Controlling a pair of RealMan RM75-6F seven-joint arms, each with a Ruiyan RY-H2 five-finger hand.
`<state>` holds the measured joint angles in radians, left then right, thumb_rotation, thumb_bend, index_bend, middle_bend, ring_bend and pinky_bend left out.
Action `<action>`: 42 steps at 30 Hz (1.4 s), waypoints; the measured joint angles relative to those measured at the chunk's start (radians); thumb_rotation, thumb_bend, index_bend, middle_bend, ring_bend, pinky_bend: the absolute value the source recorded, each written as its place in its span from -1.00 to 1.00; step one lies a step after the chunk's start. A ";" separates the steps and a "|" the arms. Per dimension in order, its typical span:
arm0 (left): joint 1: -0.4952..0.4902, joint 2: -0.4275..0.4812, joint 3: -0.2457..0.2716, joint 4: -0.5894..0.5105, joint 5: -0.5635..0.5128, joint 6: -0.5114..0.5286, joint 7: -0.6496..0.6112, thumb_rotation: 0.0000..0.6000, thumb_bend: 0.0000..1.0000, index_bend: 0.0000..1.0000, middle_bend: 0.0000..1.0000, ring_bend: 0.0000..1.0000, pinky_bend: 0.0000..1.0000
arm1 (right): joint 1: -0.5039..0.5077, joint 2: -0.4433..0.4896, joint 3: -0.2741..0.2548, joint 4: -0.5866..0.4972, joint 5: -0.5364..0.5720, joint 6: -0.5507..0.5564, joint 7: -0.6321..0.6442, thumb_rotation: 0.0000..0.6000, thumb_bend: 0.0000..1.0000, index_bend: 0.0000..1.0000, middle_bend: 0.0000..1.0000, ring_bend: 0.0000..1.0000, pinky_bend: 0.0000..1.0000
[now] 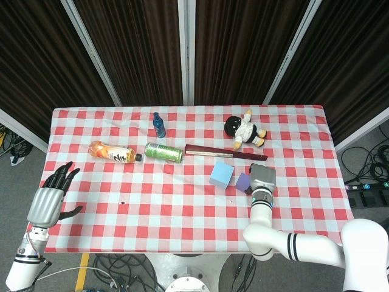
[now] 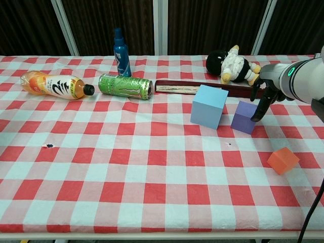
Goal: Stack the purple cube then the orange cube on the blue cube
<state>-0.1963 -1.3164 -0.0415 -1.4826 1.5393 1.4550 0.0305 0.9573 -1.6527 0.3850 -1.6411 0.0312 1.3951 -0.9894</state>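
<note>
Your right robot hand hangs just beside the purple cube, dark fingers pointing down along its right face; whether they grip it cannot be told. Your left robot hand rests at the counter's left edge, fingers spread, holding nothing. The purple cube sits flat, one corner turned toward you, just right of the larger blue cube, likewise turned. The orange cube, smallest, lies tilted near the counter's right front. The right forearm reaches in from the right.
</note>
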 measured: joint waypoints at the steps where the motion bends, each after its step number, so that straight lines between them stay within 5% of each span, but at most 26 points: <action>1: 0.000 0.000 0.000 0.001 0.000 0.000 -0.001 1.00 -1.00 -0.68 -0.78 -0.84 -0.58 | 0.000 -0.003 0.002 0.007 0.000 -0.004 -0.003 1.00 -0.83 -0.37 1.00 1.00 1.00; 25: -0.002 -0.010 -0.007 0.033 -0.023 -0.017 -0.023 1.00 -1.00 -0.68 -0.78 -0.84 -0.58 | -0.012 -0.036 0.045 0.056 -0.009 -0.034 -0.027 1.00 -0.74 -0.02 1.00 1.00 1.00; 42: -0.004 -0.014 -0.003 0.031 -0.017 -0.019 -0.018 1.00 -1.00 -0.68 -0.78 -0.84 -0.58 | 0.022 0.163 0.184 -0.265 0.017 0.115 -0.075 1.00 -0.71 -0.01 1.00 1.00 1.00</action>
<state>-0.1998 -1.3304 -0.0446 -1.4521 1.5224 1.4360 0.0128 0.9790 -1.4899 0.5693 -1.9061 0.0486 1.5105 -1.0643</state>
